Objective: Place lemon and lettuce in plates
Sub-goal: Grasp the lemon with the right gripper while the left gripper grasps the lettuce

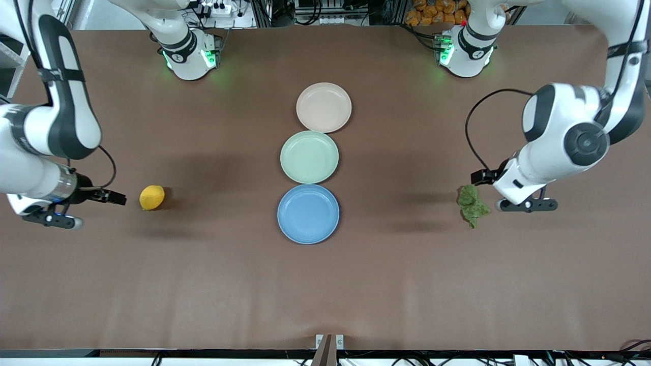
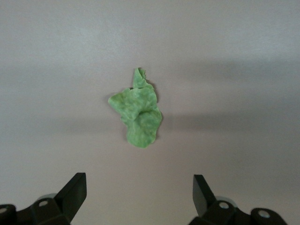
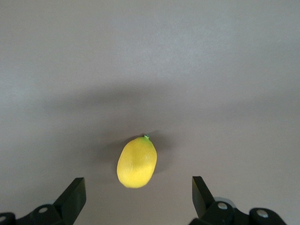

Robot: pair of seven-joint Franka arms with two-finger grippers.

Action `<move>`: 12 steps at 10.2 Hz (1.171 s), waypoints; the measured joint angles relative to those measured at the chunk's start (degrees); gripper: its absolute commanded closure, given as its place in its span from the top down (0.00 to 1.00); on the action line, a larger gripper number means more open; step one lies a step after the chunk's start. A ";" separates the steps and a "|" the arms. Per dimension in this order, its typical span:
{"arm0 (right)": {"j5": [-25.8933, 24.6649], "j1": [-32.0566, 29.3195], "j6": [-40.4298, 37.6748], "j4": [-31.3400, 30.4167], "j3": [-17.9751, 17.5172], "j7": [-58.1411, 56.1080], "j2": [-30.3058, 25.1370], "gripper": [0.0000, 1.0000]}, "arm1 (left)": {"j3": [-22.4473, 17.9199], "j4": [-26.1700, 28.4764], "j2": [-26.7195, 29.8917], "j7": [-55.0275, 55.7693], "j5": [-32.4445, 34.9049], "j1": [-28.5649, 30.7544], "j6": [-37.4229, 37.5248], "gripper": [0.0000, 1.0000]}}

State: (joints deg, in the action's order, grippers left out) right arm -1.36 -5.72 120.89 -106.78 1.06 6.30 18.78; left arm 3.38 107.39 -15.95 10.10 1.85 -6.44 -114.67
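The blue plate (image 1: 308, 214) lies nearest, bare. Each spread-open tool, left (image 2: 139, 197) over lettuce (image 2: 138, 112), right (image 3: 138, 197) over lemon (image 3: 137, 162), shows only cut-off fingertips.

Lemon (image 1: 152, 197) yellow; lettuce (image 1: 472, 204) green; plates pink-beige (image 1: 324, 107), mint green (image 1: 309, 156), light blue (image 1: 308, 213); table (image 1: 203, 279) brown.

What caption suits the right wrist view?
Right gripper, jaws open, above a yellow lemon lying on the brown table.
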 measured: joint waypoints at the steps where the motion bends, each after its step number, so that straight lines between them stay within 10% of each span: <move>1: 0.00 0.06 3.81 -2.09 -0.09 0.97 0.85 1.00 | -0.13 1.54 -1.89 -0.09 0.00 0.00 -3.84 1.00; 9: 4.80 0.07 16.47 -9.21 -0.19 4.53 7.37 1.00 | -2.85 4.97 -13.89 -5.91 0.01 -0.42 -21.12 0.99; 10: 4.83 0.07 16.45 -9.45 -0.19 4.53 7.44 1.00 | -2.90 5.01 -14.96 -5.87 0.01 -0.42 -21.17 0.85; 12: 4.84 0.09 16.30 -9.85 -0.22 4.47 7.68 1.00 | -3.07 5.07 -16.46 -5.86 0.01 -0.41 -21.24 0.16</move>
State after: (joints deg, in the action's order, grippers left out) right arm 3.48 -5.63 137.19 -116.63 0.84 10.76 26.46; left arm 0.32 112.46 -32.42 4.24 1.86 -6.85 -135.91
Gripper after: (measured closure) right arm 0.000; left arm 0.132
